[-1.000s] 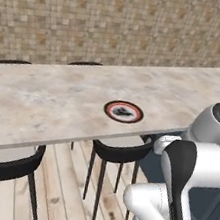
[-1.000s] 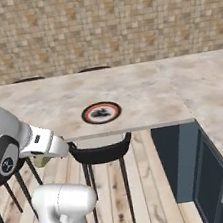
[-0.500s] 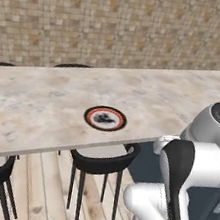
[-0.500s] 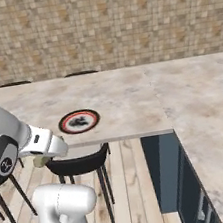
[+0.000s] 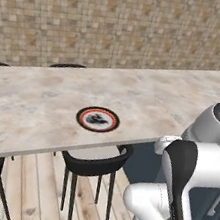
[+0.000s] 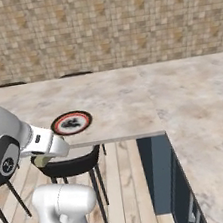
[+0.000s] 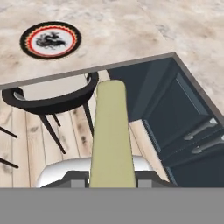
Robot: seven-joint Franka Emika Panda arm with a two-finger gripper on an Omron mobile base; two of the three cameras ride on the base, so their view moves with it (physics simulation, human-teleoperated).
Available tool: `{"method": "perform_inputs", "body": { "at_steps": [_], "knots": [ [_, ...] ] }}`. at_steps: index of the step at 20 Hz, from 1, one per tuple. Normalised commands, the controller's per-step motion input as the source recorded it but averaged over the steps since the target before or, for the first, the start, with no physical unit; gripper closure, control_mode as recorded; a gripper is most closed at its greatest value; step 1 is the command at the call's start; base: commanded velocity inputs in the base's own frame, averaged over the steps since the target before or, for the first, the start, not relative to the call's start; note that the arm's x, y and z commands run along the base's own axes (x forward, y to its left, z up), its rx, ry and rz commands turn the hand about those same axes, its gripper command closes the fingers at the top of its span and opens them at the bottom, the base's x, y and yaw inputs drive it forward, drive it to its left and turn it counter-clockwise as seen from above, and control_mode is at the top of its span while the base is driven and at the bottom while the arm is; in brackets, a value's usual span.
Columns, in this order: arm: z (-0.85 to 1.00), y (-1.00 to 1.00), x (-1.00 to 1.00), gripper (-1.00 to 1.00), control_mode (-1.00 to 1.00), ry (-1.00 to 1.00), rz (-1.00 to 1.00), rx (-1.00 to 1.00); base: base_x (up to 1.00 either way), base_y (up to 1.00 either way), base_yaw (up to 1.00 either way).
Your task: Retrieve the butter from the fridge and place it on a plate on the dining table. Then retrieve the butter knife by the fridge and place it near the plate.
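Between the jaws sits the butter (image 7: 111, 135), clamped (lower end hidden), plate (image 7: 50, 40) beyond.

Bare dining table (image 5: 36, 110) surrounds the plate (image 5: 98, 119); chair (image 5: 95, 163) below.

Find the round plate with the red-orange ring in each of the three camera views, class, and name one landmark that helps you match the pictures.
Left base view: the plate lies centre-left on the dining table, near its front edge.
Right base view: the plate lies left of centre, near the table's front edge.
Hand view: the plate sits upper left, beyond the butter.
Shared landmark: the black chair tucked under the table edge by the plate.
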Motion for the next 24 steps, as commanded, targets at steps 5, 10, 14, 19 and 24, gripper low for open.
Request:
{"method": "perform_inputs", "body": {
  "at_steps": [5,10,14,19,24],
  "knots": [
    [0.0,0.0,0.0,1.0,1.0,0.0,0.0,0.0,0.42,0.34,0.01],
    [0.0,0.0,0.0,1.0,1.0,0.0,0.0,0.0,0.24,0.42,0.0],
    [0.0,0.0,0.0,1.0,1.0,0.0,0.0,0.0,0.12,0.42,0.0],
    [0.0,0.27,0.18,1.0,-1.0,0.0,0.0,0.0,0.0,0.0,0.0],
    [0.0,0.01,0.55,1.0,-1.0,0.0,0.0,0.0,0.0,0.0,0.0]
  ]
}}
